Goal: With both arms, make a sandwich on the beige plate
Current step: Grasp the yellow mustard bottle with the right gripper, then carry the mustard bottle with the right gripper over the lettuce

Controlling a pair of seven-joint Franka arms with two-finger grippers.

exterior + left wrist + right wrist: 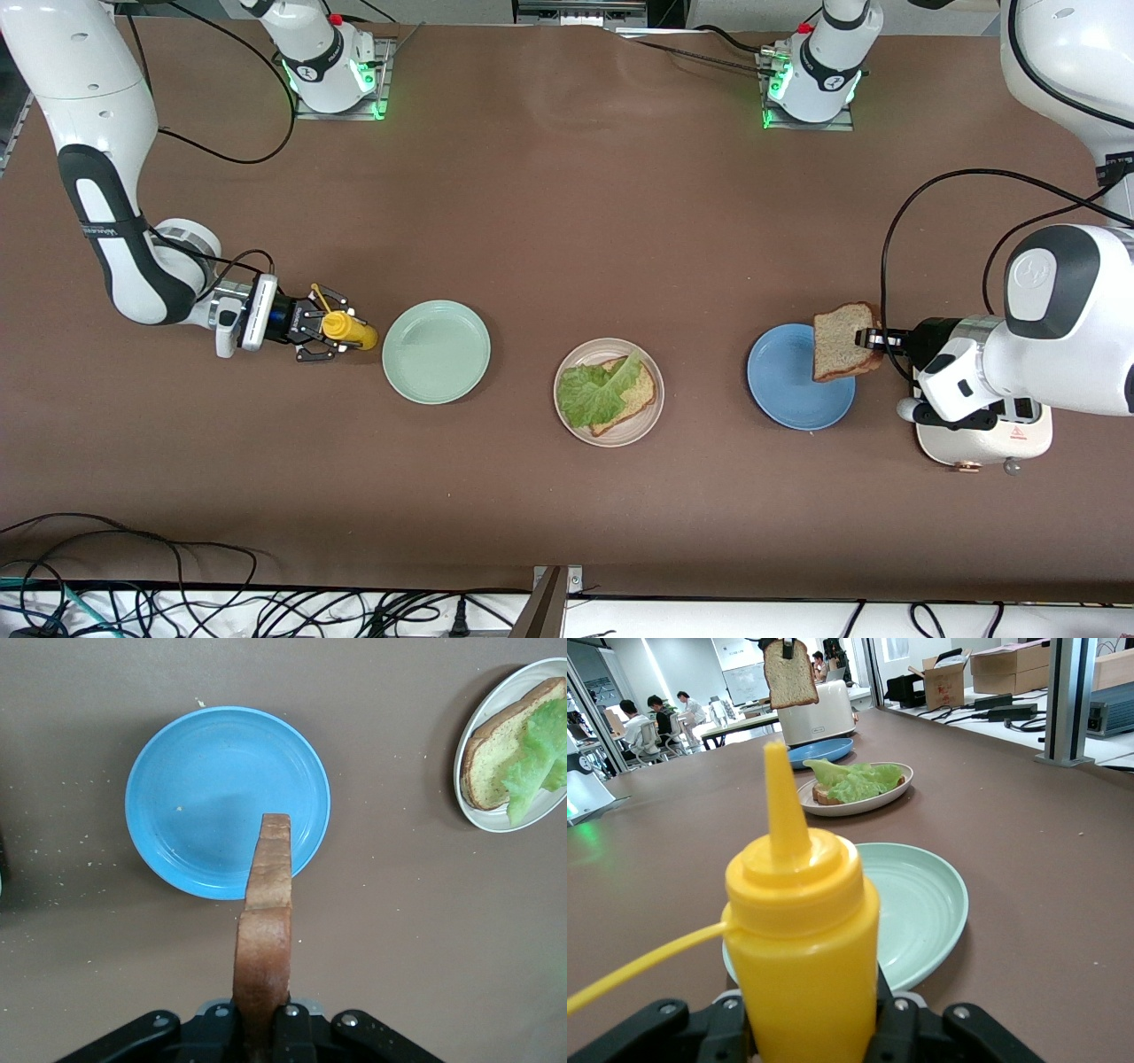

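Now | left tool (873,339) grips bread slice (842,340) over blue plate (795,390) rim

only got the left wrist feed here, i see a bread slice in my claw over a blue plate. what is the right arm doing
Observer: The right claw is closed around a yellow squeeze bottle held above the table beside the mint-green plate, toward the right arm's end.
Operator: anything on that green plate
Observer: No, it is bare.
Operator: i only see the edge of the beige plate, whats on it
Observer: The beige plate holds one bread slice with a lettuce leaf on it, no top slice yet.
Operator: anything near my arm i should mind
Observer: A white toaster sits under the left arm's wrist, beside the blue plate. The left claw holds the upper slice on edge over that plate.
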